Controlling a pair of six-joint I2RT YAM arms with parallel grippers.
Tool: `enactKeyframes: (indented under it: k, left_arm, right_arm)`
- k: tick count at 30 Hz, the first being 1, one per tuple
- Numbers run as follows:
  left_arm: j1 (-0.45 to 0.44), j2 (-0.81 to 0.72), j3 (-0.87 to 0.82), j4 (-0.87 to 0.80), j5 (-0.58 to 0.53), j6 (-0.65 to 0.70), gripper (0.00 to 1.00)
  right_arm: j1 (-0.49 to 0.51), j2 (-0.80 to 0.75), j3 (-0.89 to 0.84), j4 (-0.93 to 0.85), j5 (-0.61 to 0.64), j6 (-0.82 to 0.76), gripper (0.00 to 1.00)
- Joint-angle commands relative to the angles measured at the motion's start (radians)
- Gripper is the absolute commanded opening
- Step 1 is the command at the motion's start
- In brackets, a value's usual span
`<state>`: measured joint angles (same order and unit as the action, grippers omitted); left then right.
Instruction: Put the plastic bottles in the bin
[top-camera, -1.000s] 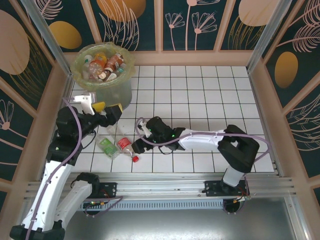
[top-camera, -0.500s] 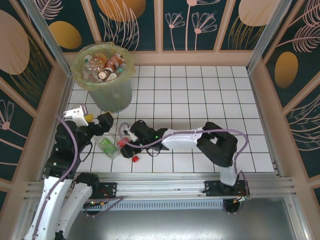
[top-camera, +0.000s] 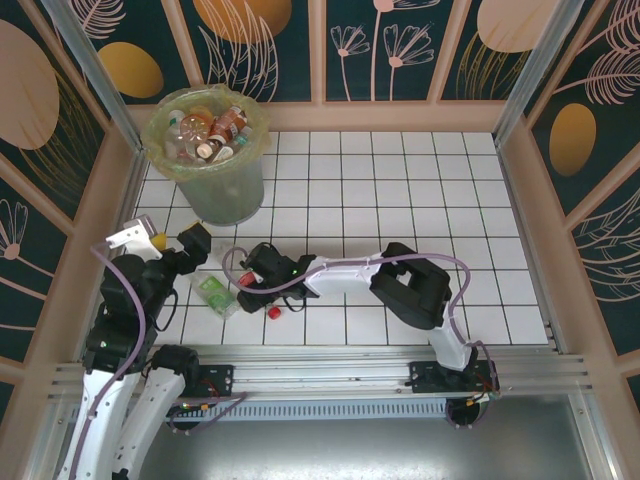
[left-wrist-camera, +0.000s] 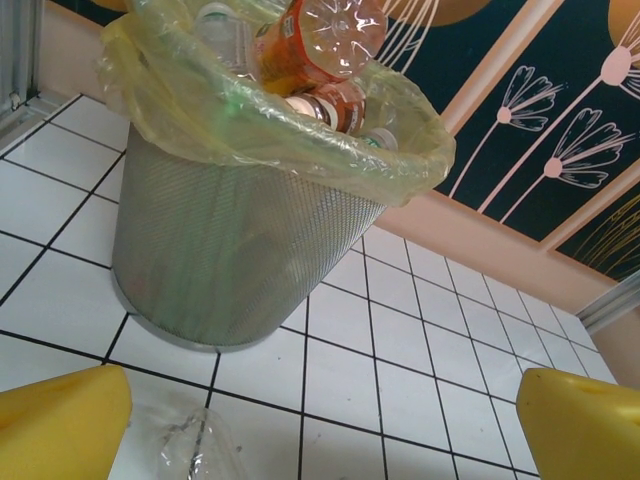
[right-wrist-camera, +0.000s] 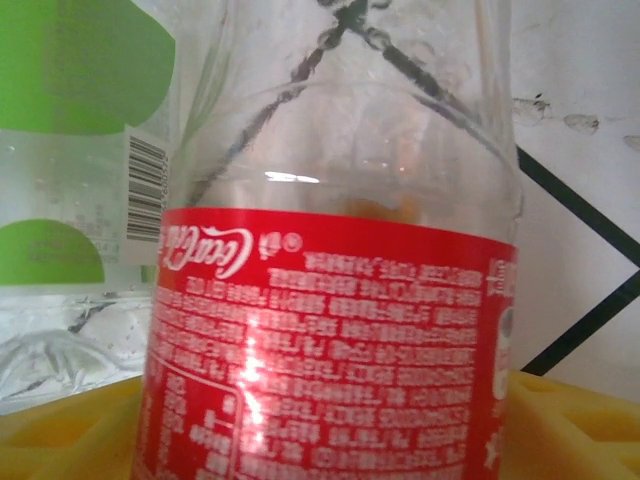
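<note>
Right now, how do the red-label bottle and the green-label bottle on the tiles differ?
Label: the red-label bottle carries a red Coca-Cola wrap, the green-label bottle a green-patterned one. Position: the red-label bottle sits between the right gripper's fingers; the green-label bottle lies free beside it. Both are clear plastic and outside the bin.

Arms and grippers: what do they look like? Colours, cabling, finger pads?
Both arms are white tubular links with chunky black joint housings. A lilac cable loops loosely along the left arm and along the right arm. The left gripper and the right gripper have black bodies, and their fingertips are bright yellow blocky pads.
</note>
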<state>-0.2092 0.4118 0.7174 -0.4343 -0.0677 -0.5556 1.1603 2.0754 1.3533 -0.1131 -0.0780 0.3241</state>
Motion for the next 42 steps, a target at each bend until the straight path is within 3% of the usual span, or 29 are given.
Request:
enactKeyframes:
  k: [1,3,8,14,22,26,31,38,40,42]
  left_arm:
    - [0.001,0.01,-0.026,0.0,0.02,-0.031,0.99]
    - [0.001,0.021,-0.045,0.024,0.059,-0.05,0.98]
    - [0.001,0.045,-0.141,0.176,0.242,-0.126,0.99]
    - [0.001,0.075,-0.289,0.407,0.384,-0.317,0.97]
    - [0.001,0.186,-0.371,0.562,0.495,-0.468,0.98]
    - [0.0,0.263,-0.412,0.725,0.592,-0.567,0.99]
    - [-0.001,0.291,-0.41,0.779,0.621,-0.578,0.97]
    - [-0.001,0.314,-0.432,0.876,0.65,-0.63,0.88]
    - [-0.001,0.308,-0.43,0.867,0.647,-0.629,0.81]
    - [-0.001,0.3,-0.424,0.858,0.64,-0.629,0.69]
  right_arm:
    - [0.006,0.019,0.024,-0.027,0.044,0.0,0.68]
    - [0.004,-0.001,0.003,-0.007,0.047,-0.003,0.59]
    - [-0.017,-0.125,-0.12,0.086,0.022,-0.009,0.5]
    - [-0.088,-0.34,-0.289,0.16,-0.058,0.027,0.5]
    - [-0.126,-0.506,-0.336,0.12,-0.065,0.01,0.5]
    - [-0.125,-0.558,-0.344,0.148,-0.146,-0.015,0.5]
    - [-0.128,-0.594,-0.37,0.188,-0.268,-0.031,0.51]
    - [-0.123,-0.602,-0.379,0.208,-0.391,-0.057,0.51]
    - [-0.124,-0.604,-0.384,0.212,-0.392,-0.057,0.51]
    - [-0.123,-0.599,-0.381,0.209,-0.396,-0.057,0.52]
